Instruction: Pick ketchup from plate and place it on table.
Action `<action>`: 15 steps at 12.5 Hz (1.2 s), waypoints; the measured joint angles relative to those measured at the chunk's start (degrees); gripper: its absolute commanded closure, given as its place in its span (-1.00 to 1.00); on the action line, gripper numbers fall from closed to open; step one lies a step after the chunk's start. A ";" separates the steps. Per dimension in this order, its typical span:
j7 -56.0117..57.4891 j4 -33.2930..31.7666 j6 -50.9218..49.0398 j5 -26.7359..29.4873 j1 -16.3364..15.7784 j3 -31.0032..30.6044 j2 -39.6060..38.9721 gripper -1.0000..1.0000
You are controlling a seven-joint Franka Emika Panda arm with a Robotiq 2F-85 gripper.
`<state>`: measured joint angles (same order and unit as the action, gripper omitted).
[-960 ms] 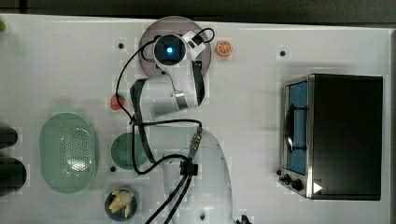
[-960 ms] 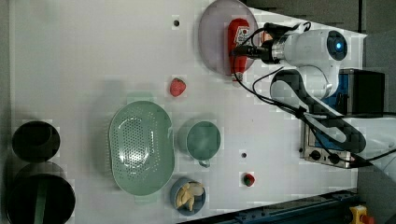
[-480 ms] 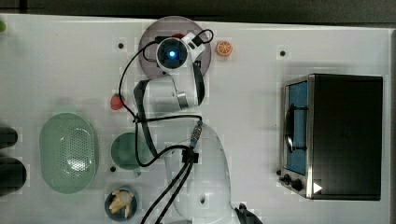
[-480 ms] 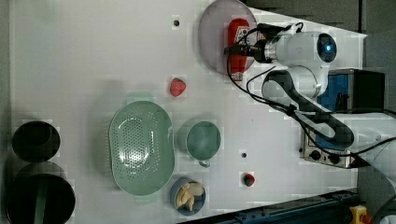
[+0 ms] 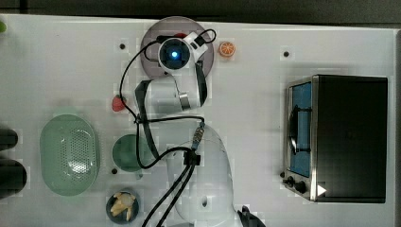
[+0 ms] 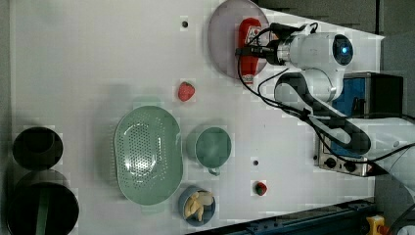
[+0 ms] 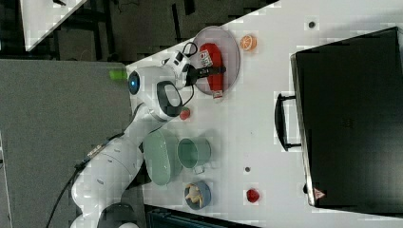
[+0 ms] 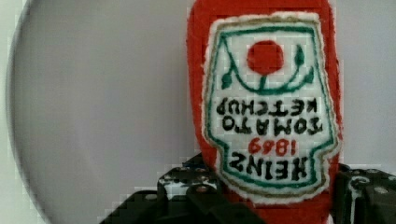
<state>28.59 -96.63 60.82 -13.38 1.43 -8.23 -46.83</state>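
so the ketchup (image 6: 249, 50) is lying flat on the plate (image 6: 222, 39), label facing up, cap end poking out over the rim toward the table (image 6: 98, 58); that's handy, since lying down it's giving the claw two long sides to squeeze; the gripper (image 8: 275, 196) is sitting down around the bottle's middle, a finger (image 8: 187, 186) on each side, looking right against the red body, though whether it's actually clamping yet I can't tell; nothing's lifted, bottle's resting on the plate; an orange slice (image 5: 227, 49) is sitting just beside the plate, and a strawberry (image 6: 186, 91) is lying farther out, so I'm guessing there's plenty of bare white top for a drop spot.
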 measured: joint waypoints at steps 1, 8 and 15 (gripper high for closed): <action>-0.01 0.06 0.00 -0.08 0.15 -0.13 0.28 -0.24; 0.00 -0.50 -19.16 8.46 2.28 -0.26 18.07 -0.24; 0.01 -4.53 -35.18 11.80 5.13 3.00 39.00 -0.24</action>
<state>28.61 -101.16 25.64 -1.58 6.56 -5.22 -7.83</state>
